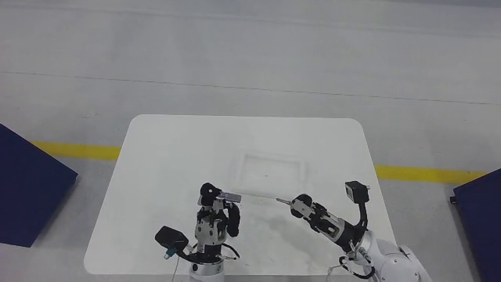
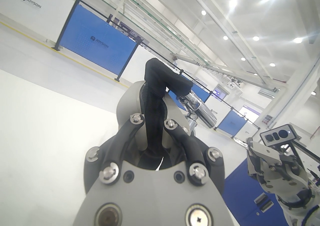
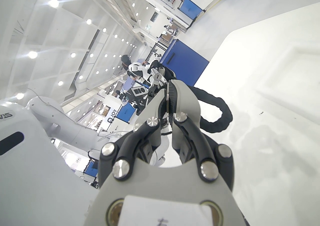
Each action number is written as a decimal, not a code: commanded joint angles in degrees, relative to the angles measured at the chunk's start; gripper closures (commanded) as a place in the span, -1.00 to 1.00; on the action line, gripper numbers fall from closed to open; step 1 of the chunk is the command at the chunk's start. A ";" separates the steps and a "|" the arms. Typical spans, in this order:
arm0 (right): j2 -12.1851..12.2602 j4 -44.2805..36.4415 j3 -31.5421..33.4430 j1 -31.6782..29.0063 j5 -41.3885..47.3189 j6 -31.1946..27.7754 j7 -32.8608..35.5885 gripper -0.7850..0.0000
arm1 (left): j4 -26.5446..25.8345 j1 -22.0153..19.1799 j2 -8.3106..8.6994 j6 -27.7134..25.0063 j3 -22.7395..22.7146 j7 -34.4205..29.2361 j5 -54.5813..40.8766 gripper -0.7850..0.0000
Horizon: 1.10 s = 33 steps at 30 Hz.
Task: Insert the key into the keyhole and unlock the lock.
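The silver padlock (image 1: 230, 197) is held above the table's front part, with my left gripper (image 1: 218, 202) shut on it. In the left wrist view the padlock (image 2: 203, 112) juts out past the pale fingers (image 2: 130, 102). My right gripper (image 1: 300, 205) is shut on the key (image 1: 282, 200), whose thin blade points at the padlock across a short gap. In the right wrist view the key (image 3: 167, 101) sits edge-on between the shut fingers, and the padlock's keyhole face (image 3: 158, 77) shows just beyond it, facing the key.
A shallow white tray (image 1: 272, 174) lies on the white table (image 1: 156, 172) just behind both grippers. The table's front edge runs close under the arms. Blue barriers stand on the floor at both sides.
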 commanded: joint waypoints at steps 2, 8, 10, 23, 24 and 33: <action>-0.25 -0.01 -1.62 -0.03 -0.27 0.62 -1.72 1.00 | 1.68 -0.93 -1.13 1.91 1.18 2.31 -0.76 1.00; -0.51 0.23 -4.47 0.63 1.99 1.84 -1.39 1.00 | 4.61 -2.30 -3.05 2.38 3.07 5.23 -1.82 1.00; -0.55 0.54 -5.14 0.98 3.35 2.31 -0.74 1.00 | 5.37 -2.57 -3.60 2.09 3.50 5.72 -2.35 1.00; -0.55 1.46 -6.11 1.99 5.56 3.64 0.92 1.00 | 6.20 -2.90 -4.12 2.34 3.75 6.52 -2.29 1.00; -0.55 1.46 -6.11 1.99 5.56 3.64 0.92 1.00 | 6.20 -2.90 -4.12 2.34 3.75 6.52 -2.29 1.00; -0.65 2.15 -7.43 3.24 7.71 6.26 2.26 1.00 | 6.20 -2.90 -4.12 2.34 3.75 6.52 -2.29 1.00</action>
